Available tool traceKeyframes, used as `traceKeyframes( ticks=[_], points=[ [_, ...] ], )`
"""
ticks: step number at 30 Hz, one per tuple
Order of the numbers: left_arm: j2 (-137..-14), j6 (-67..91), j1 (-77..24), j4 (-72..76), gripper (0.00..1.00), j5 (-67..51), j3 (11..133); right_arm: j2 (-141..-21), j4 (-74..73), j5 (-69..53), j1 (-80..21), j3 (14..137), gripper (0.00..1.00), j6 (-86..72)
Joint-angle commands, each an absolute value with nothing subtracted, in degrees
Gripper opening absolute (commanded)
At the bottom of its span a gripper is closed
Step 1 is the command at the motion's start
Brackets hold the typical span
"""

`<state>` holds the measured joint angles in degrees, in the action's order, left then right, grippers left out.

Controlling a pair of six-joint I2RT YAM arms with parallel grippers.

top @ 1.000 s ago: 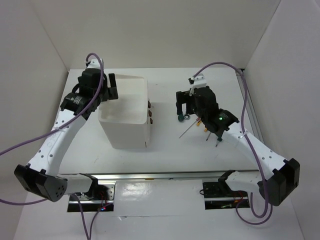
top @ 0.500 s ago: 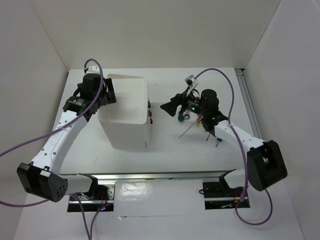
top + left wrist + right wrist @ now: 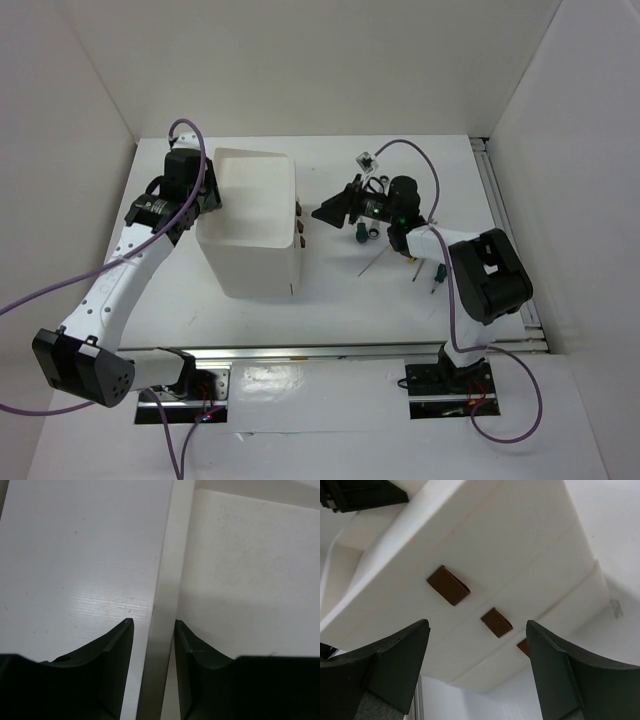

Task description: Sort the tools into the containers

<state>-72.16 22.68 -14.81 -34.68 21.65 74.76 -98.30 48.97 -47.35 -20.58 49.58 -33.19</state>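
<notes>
On the surface (image 3: 340, 300), right of the box (image 3: 250, 240): the tools (image 3: 372, 236) lie loose in a small cluster. I see none in the box's open top.
Progress: sorting has barely begun, I judge. The drawers look closed, and every tool is left to place.
Left fingers (image 3: 110, 650): still closing around the box's left wall, one on each side of the rim.
Right fingers (image 3: 395, 655): spread wide, empty, facing the brown handles (image 3: 448, 585) without touching them.
Change: a second ago my left fingers stood spread beside the box. My right arm hung over the tools and has since swung toward the drawer front.
</notes>
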Motion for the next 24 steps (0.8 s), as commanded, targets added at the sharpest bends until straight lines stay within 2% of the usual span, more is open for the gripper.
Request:
traceKeyframes(
  ticks=[1,7,12,15,16,19,22,24],
  points=[
    [-71.0,22.6,-15.0,-35.5,0.51,20.9,74.3,-99.5,57.0,-49.4,-22.2,54.0,0.86,-33.4],
    [-71.0,22.6,-15.0,-35.5,0.51,20.9,74.3,-102.6,61.5,-49.9,-23.5,54.6,0.86,-36.2],
    [-71.0,22.6,-15.6,-35.5,0.48,20.9,74.3,-107.7,68.4,-51.0,-23.5,55.9,0.75,-41.2],
    [-70.5,22.6,-15.6,-35.5,0.48,20.9,74.3,-109.0,73.2,-51.5,-23.5,55.9,0.74,-44.3],
    [-70.5,22.6,-15.6,-35.5,0.48,20.9,74.3,-109.5,74.0,-51.5,-24.0,55.9,0.69,-44.3],
    [-70.5,22.1,-16.1,-35.5,0.42,20.9,74.3,-110.0,75.1,-52.2,-24.5,56.7,0.68,-45.6],
    [-70.0,22.1,-16.1,-35.5,0.42,21.4,74.3,-110.0,75.6,-52.2,-25.0,57.2,0.68,-45.6],
    [-70.0,22.1,-16.1,-35.5,0.33,21.4,74.3,-110.6,75.6,-52.2,-25.0,57.2,0.68,-45.6]
  ],
)
